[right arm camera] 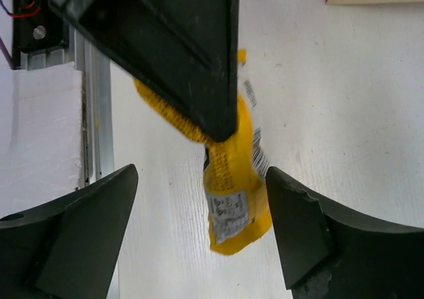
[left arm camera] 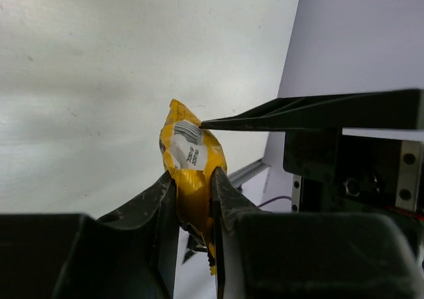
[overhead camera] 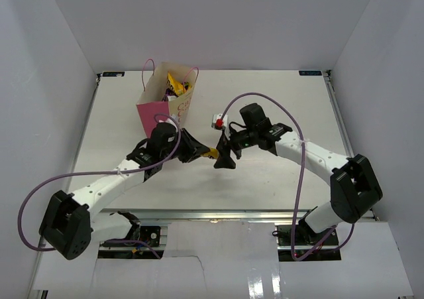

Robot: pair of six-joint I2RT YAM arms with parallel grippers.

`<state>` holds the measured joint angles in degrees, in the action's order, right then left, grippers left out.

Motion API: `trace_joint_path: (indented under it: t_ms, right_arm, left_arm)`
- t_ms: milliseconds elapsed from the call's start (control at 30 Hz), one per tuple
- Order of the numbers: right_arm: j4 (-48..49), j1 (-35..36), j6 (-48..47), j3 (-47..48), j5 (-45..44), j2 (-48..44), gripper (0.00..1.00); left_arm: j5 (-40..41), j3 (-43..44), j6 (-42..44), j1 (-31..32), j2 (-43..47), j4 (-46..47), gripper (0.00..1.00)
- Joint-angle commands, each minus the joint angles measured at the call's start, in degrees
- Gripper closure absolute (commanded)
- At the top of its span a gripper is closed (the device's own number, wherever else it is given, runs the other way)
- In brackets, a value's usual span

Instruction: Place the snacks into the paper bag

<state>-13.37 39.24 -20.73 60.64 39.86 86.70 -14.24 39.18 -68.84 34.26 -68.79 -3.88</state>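
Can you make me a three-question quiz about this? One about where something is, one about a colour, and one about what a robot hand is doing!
1. Where on the table does the pink paper bag stand?
A) at the near edge, between the arm bases
B) on the far side, left of the middle
C) in the far right corner

2. What colour is the packet held up between the two arms?
A) yellow
B) green
C) blue

3. What is the left gripper doing?
A) hanging open with nothing in it
B) reaching inside the bag
C) pinching the packet

Answers:
1 B, the top view shows the bag far back on the left.
2 A, both wrist views show a yellow wrapper.
3 C, its fingers press on both sides of the packet, while the right gripper stands open around it.
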Motion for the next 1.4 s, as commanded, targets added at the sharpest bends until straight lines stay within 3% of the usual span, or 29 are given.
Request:
trace_joint_path:
  t_ms: [0,233,500,700,933,1000,1033,1067,1133,1233,1367]
  right_arm:
    - [-4.81,-3.98,-4.48,3.60,6.80,-4.42,0.12]
    - [-11.59,-15.32,-11.61,4.84,11.73,-10.23,0.09]
    - [-11.42,-23.77,-12.14,-2.19,12.18,-15.23,0.09]
    - [-11.51,-26.67,-11.53,-4.22,11.30,-18.22,0.09]
    - [-12.30,-30.54,-11.43,-4.74,10.95,-20.77,0.08]
    - [-12.91,-31.51,-11.61,-5.18,10.86,-21.39,0.08]
    - [-13.09,-31.77,-12.05,-5.36,10.51,-21.57,0.08]
    - [-13.52,-32.12,-12.31,-5.36,10.42,-21.74,0.07]
    - [-14.75,-32.48,-12.75,-5.10,9.46,-22.01,0.05]
    - [-16.25,-32.83,-12.67,-4.05,6.65,-22.62,0.02]
    - [-16.34,-33.35,-10.13,-2.46,-0.99,-25.07,0.10]
  left_arm:
    - [6.49,7.57,11.50,-1.38,6.46,-10.85,0.98]
    - [17.83,26.45,26.81,-7.97,10.52,-25.20,1.00]
    - [27.51,53.77,40.88,-14.04,-2.36,-30.13,1.00]
    - [26.90,63.20,43.61,-16.33,-14.85,-27.94,0.99]
    - [24.35,65.59,43.26,-16.51,-21.73,-26.18,0.97]
    - [23.47,65.15,43.00,-16.42,-22.17,-26.18,0.86]
    - [23.38,64.63,42.91,-16.51,-22.43,-26.35,0.57]
    - [23.12,64.71,43.08,-16.42,-22.52,-26.70,0.39]
    - [22.15,65.49,43.53,-16.42,-22.70,-27.32,0.15]
    - [19.09,68.22,45.01,-16.51,-21.91,-27.76,0.09]
    - [14.34,69.81,49.13,-16.42,-17.44,-27.15,0.04]
